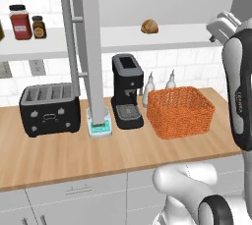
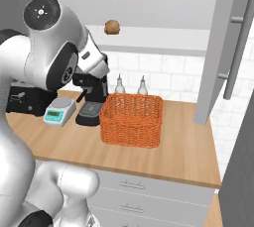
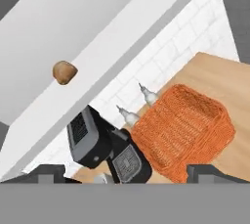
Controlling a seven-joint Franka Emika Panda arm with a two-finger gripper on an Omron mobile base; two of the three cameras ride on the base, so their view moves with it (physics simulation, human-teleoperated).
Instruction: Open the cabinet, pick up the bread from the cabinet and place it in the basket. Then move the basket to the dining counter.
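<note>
The grey wall cabinet stands open, its left door [image 1: 91, 47] swung out toward me and its right door [image 2: 222, 47] swung out too. The bread [image 1: 149, 26], a small golden-brown roll, lies on the white inner shelf [image 1: 177, 36]; it also shows as the roll [image 3: 64, 72] in the hand view. The orange woven basket [image 1: 179, 111] sits empty on the wooden counter below. My gripper [image 3: 127, 173] is open, fingertips [image 3: 49, 173] wide apart, holding nothing. The hand [image 1: 222, 26] hovers at shelf height, right of the bread and apart from it. The dining counter is out of view.
A black coffee machine [image 1: 127, 91], a small scale [image 1: 100, 128] and a black toaster [image 1: 49, 108] stand left of the basket. Two bottles [image 1: 149, 85] are behind it. Spice jars [image 1: 20, 21] sit on a shelf at far left. Drawers [image 1: 74, 194] run below the counter.
</note>
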